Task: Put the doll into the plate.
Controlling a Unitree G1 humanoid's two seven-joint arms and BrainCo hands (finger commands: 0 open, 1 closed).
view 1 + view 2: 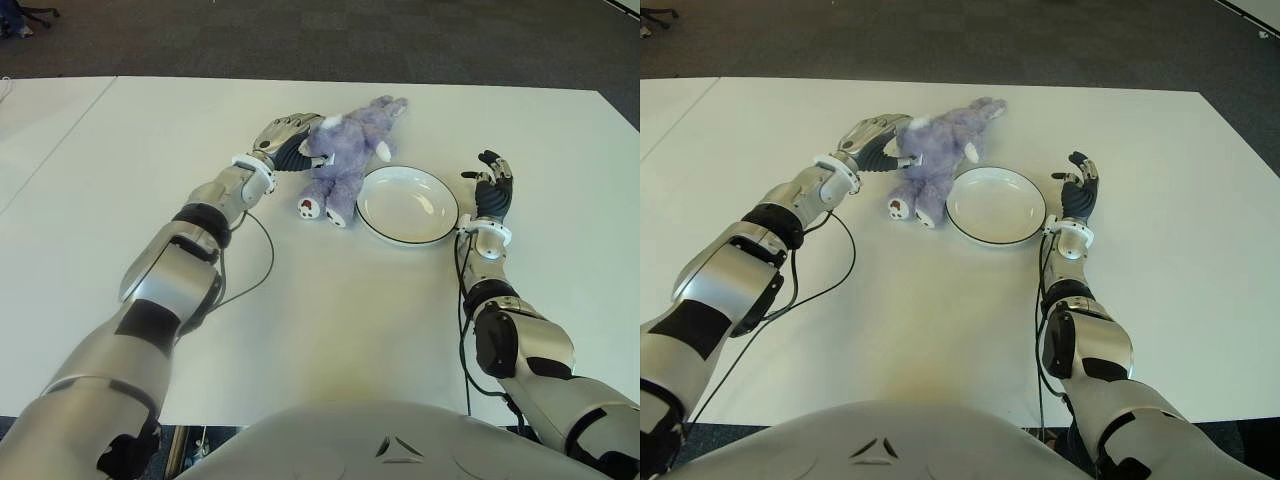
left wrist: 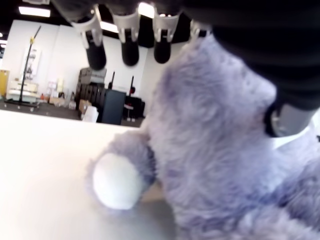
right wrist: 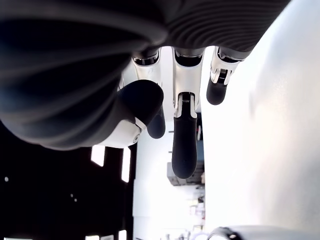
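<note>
Fuzzy purple doll (image 1: 345, 160) is lying on the white table (image 1: 330, 320), long axis running near-left to far-right, just left of the round glossy plate (image 1: 408, 205). Left hand (image 1: 288, 140) is closing its fingers on the doll's left side. Right hand (image 1: 492, 190), fingers relaxed and holding nothing, is showing right of the plate.

Two head eyes looking down on one white table (image 1: 330, 330), wrist cameras close behind each hand's fingers

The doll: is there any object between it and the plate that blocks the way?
Nothing visible does. The doll lies directly beside the plate, on the plate's left. The left hand is against the doll's other side. The right hand shows to the right of the plate, holding nothing.
</note>
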